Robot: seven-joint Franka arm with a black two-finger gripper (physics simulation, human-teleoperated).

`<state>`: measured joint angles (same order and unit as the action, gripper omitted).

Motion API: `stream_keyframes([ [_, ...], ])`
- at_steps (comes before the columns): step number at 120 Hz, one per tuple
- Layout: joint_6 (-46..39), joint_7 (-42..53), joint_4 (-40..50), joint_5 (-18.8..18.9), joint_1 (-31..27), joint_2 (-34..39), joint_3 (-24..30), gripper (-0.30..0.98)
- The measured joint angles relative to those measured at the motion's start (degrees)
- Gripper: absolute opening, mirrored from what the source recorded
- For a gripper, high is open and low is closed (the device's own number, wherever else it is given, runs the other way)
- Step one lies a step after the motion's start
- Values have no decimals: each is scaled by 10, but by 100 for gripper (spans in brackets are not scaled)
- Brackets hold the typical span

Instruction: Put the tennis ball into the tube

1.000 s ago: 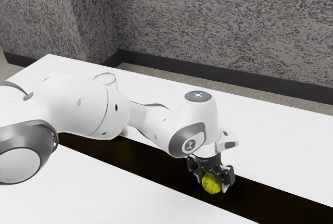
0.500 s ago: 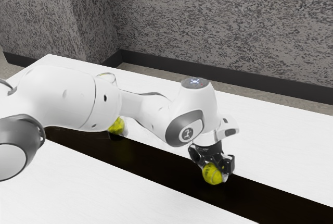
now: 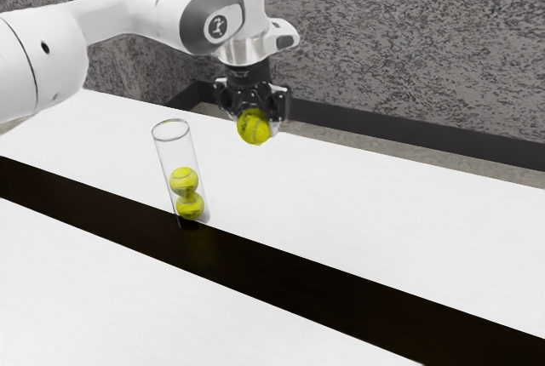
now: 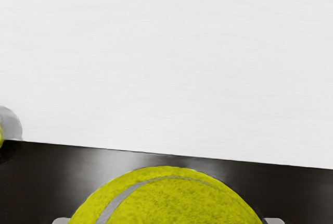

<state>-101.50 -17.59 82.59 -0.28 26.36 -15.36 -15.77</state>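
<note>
My black gripper [image 3: 255, 117] is high above the table in the exterior view, shut on a yellow tennis ball [image 3: 254, 127]. Held between the fingertips, that tennis ball [image 4: 169, 198] is large at the wrist view's lower edge. The clear tube [image 3: 162, 155] stands upright on the table, to the exterior view's left of the gripper and lower, its rim open at the top. Inside it two more balls are stacked, an upper one [image 3: 183, 181] and a lower one [image 3: 190, 207]. Part of the tube [image 4: 12, 123] shows at the wrist view's edge.
The white table [image 3: 366, 204] has a long dark strip [image 3: 281, 275] running across it, and the tube's base is at the strip's edge. A grey textured wall [image 3: 409, 51] rises behind the table.
My hand has lifted the ball well off the dark strip and carried it toward the exterior view's left. The tube and its two balls, largely behind the arm before, are now in full view.
</note>
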Motion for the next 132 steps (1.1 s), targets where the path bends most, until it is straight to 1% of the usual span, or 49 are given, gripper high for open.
stream_keyframes([
  [14, 61, 12, -39, 11, -59, -5, 0, 42],
  [31, 104, 37, -59, 14, -147, -17, 3, 41],
  [39, 118, 50, -83, 14, -190, -33, 29, 42],
  [49, 131, 64, -107, 13, -220, -51, 50, 42],
  [60, 139, 78, -115, 13, -238, -62, 57, 42],
  [81, 142, 103, -111, 5, -254, -68, 56, 42],
  [111, 109, 132, -115, -3, -256, -91, 58, 42],
  [132, 82, 146, -108, -6, -251, -88, 63, 56],
])
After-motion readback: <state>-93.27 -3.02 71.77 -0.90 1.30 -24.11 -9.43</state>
